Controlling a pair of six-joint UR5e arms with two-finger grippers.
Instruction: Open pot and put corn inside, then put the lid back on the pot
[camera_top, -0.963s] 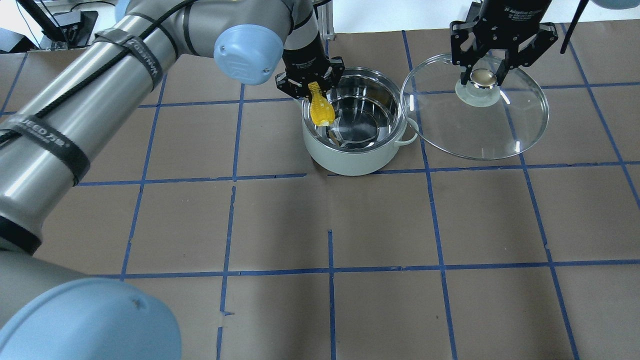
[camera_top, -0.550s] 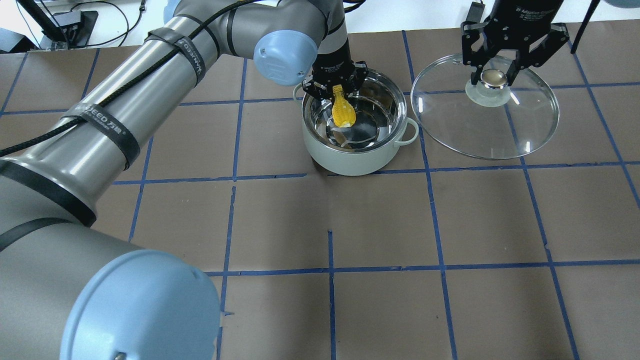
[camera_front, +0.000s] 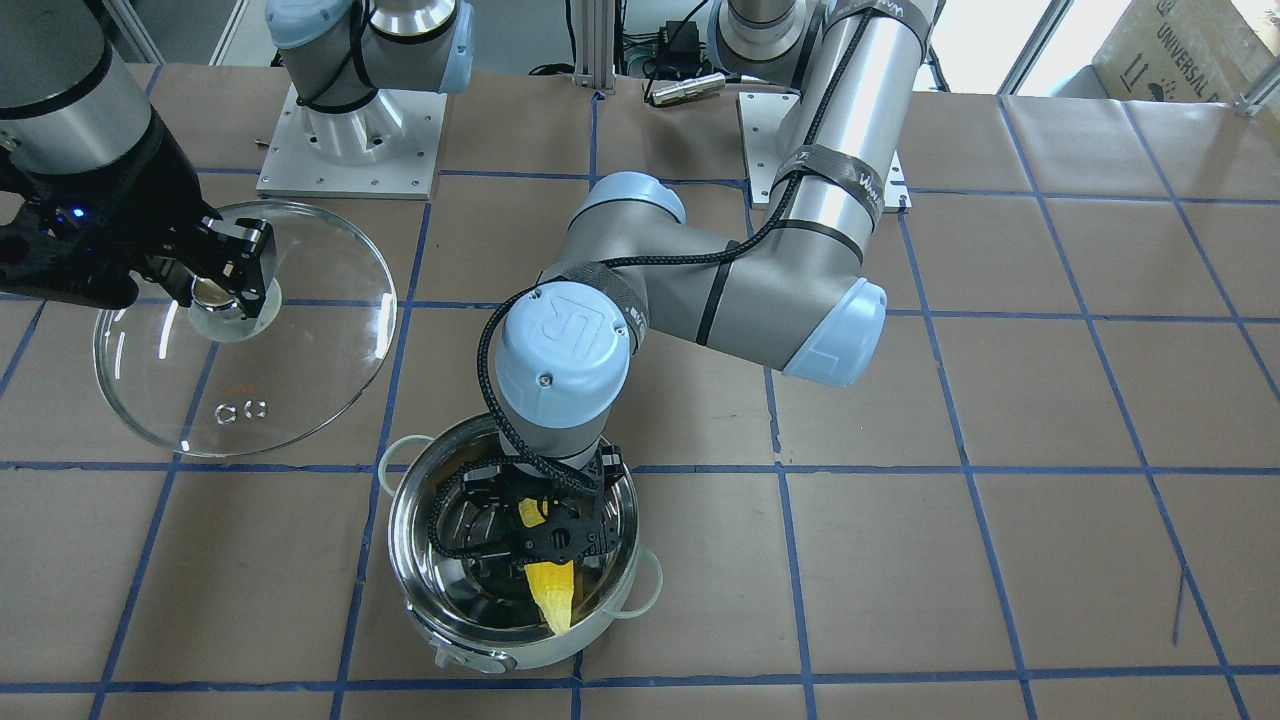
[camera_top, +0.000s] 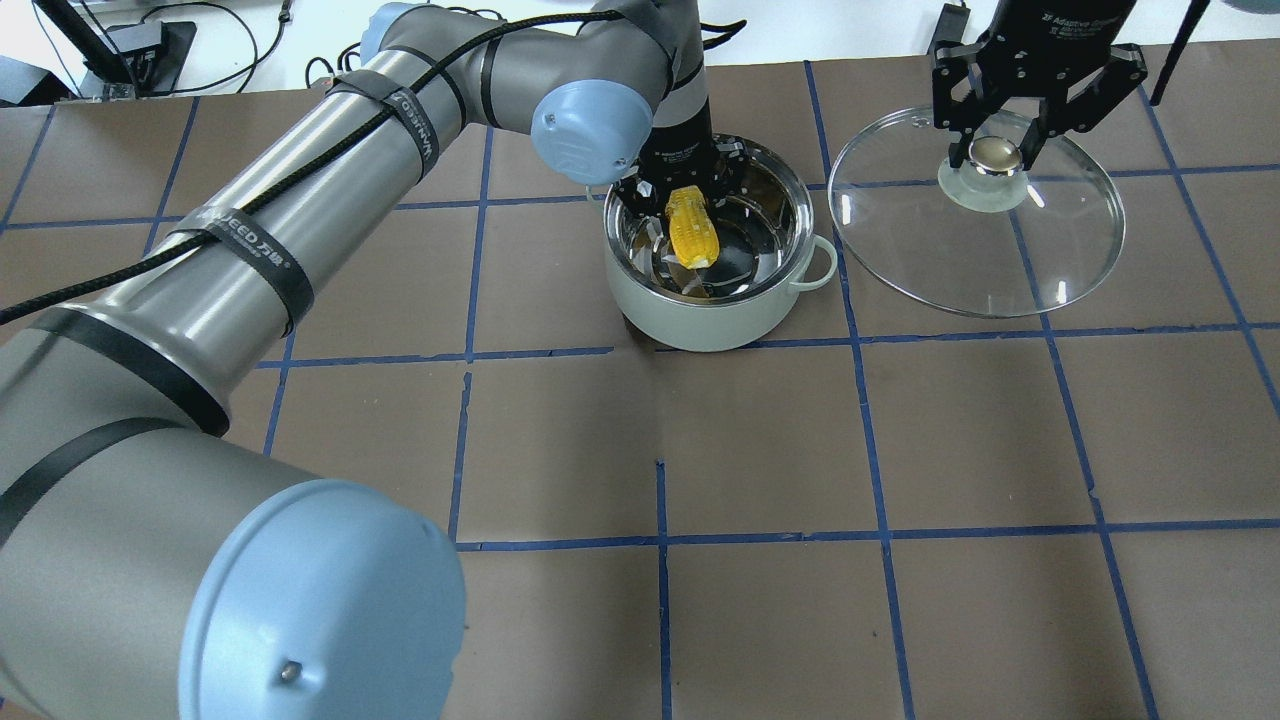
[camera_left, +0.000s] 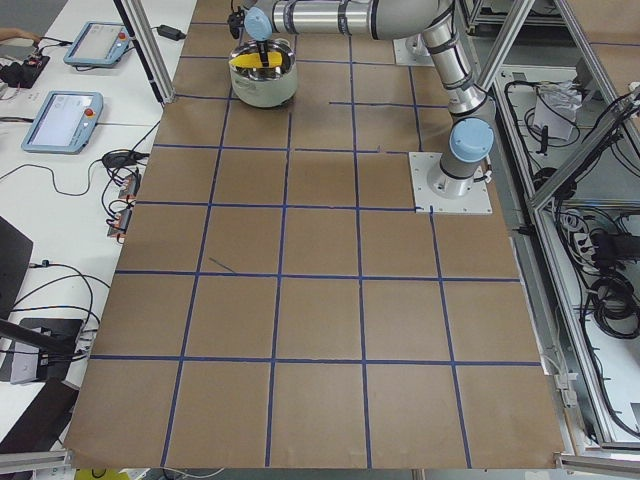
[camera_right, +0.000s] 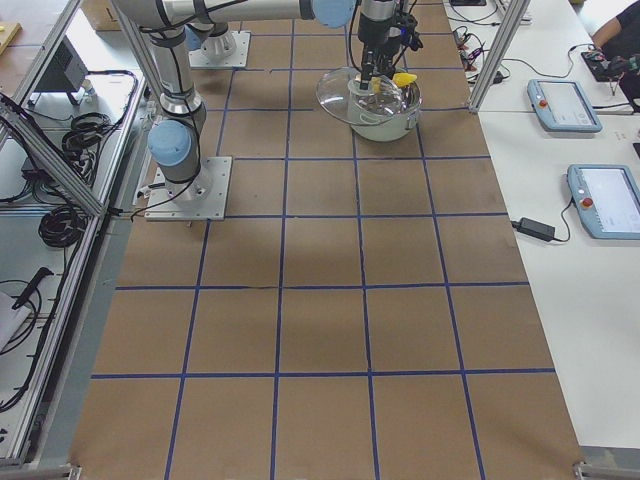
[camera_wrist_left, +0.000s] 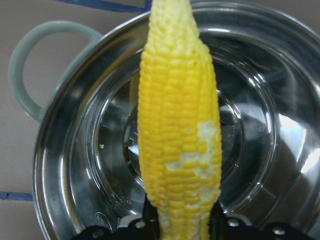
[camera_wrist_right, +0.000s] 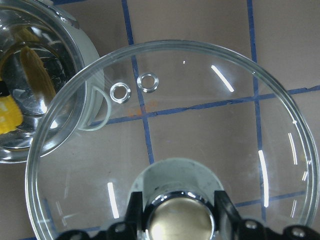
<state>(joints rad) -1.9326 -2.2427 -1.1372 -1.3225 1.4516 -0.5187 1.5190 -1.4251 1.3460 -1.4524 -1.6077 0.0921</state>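
The open steel pot (camera_top: 715, 305) stands on the table, lid off. My left gripper (camera_top: 682, 195) is opening to let go of the yellow corn (camera_top: 693, 232) inside the pot's mouth, pointed tip down toward the bottom. The corn (camera_wrist_left: 180, 130) fills the left wrist view above the pot's shiny floor (camera_wrist_left: 250, 150). In the front view the corn (camera_front: 552, 592) sits in the pot (camera_front: 500, 650). My right gripper (camera_top: 990, 150) is shut on the knob of the glass lid (camera_top: 980, 260) and holds it in the air to the right of the pot. The lid (camera_wrist_right: 200, 130) shows in the right wrist view.
The table (camera_top: 700, 450) is brown paper with a blue tape grid. The left arm's long links (camera_top: 300, 250) stretch across the left half. The arm bases (camera_front: 350, 140) stand at the table's back edge. Operator pendants (camera_right: 560, 105) lie on the side benches.
My left gripper has moved right and down, carrying the corn from the pot's left rim to inside the pot. My right gripper has shifted the lid slightly right.
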